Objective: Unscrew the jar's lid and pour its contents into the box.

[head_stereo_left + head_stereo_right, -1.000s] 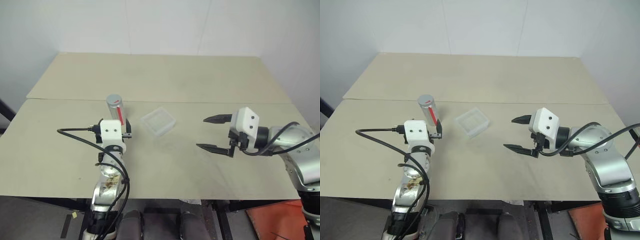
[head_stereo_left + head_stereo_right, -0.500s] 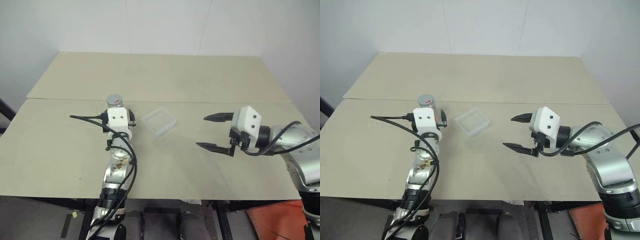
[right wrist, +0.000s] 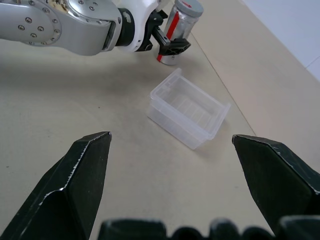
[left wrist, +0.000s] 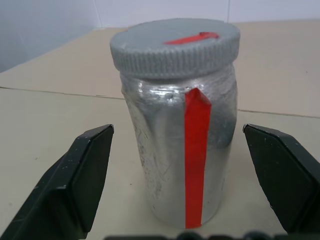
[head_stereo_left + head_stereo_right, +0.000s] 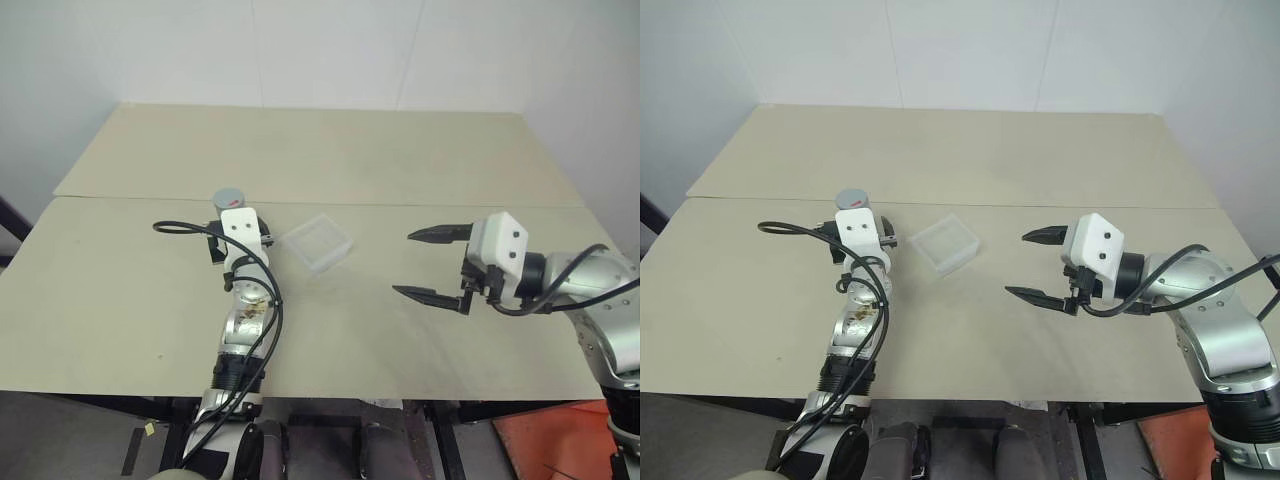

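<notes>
step: left gripper [image 4: 175,165] is sitting wide open around the jar [image 4: 177,145], holding nothing | right gripper [image 5: 432,264] is waiting open, empty | next: squeeze the jar, lid [image 4: 175,47] still on

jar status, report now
Left tool open, fingers either side of jar, not gripping. Lid still on. Right tool open, hanging over the table, apart from box. Nothing in the way.

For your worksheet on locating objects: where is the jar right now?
The jar stands upright on the table's left side, between the left gripper's open fingers, with the box to its right.
</notes>
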Robot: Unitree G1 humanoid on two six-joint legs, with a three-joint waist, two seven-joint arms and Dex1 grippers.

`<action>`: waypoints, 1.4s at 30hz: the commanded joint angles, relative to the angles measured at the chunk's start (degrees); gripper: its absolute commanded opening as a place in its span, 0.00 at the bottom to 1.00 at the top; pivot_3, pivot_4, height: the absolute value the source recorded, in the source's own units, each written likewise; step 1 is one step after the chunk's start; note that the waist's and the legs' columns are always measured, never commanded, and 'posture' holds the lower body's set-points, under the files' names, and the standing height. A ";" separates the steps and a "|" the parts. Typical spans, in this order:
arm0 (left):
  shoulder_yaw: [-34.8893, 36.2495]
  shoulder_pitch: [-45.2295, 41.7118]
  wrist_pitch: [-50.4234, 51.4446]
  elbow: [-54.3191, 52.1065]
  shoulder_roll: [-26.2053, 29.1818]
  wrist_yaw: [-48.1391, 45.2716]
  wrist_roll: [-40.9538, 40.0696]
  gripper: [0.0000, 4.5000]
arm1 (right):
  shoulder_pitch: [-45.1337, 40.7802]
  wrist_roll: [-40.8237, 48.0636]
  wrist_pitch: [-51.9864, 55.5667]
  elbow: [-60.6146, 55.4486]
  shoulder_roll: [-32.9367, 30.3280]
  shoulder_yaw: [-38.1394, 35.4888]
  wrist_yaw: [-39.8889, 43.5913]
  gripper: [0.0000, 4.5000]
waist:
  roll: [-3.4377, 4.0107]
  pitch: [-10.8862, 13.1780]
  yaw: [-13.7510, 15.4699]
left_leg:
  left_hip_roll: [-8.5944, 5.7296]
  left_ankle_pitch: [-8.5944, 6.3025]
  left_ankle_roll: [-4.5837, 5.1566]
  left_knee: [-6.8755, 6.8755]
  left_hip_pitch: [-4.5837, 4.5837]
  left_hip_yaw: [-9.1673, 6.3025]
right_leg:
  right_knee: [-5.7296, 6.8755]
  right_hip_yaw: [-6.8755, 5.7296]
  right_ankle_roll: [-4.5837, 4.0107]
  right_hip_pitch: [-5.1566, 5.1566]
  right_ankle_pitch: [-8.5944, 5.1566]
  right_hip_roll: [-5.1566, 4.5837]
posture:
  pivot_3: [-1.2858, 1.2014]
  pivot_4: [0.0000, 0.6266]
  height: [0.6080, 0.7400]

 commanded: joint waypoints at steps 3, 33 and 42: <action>0.95 -3.62 -3.62 2.87 -1.30 3.03 -0.29 1.00 | -0.17 1.10 0.11 -2.13 -0.80 -2.54 -0.62 1.00 | 0.00 0.00 0.00 | -0.01 0.00 0.00 0.00 0.00 0.00 | 0.00 0.00 0.00 0.00 0.00 0.00 | 0.52 0.24 1.00; 1.15 -6.30 -4.54 2.30 8.31 -11.55 -5.51 0.50 | -0.57 2.56 0.01 -3.13 0.93 -2.54 -2.62 1.00 | -0.01 0.01 -0.31 | 0.00 0.02 -0.03 -0.03 -0.02 0.22 | 0.00 -0.01 0.01 -0.05 0.00 0.02 | 0.52 0.24 1.00; 5.98 0.08 12.14 -16.96 30.48 -46.14 -24.03 0.50 | -2.85 1.58 -2.14 -0.68 3.24 -0.61 -1.62 1.00 | 0.00 0.01 -0.91 | 0.07 0.04 -0.07 -0.02 0.00 0.23 | 0.05 -0.01 0.00 -0.07 0.00 0.02 | 0.52 0.24 1.00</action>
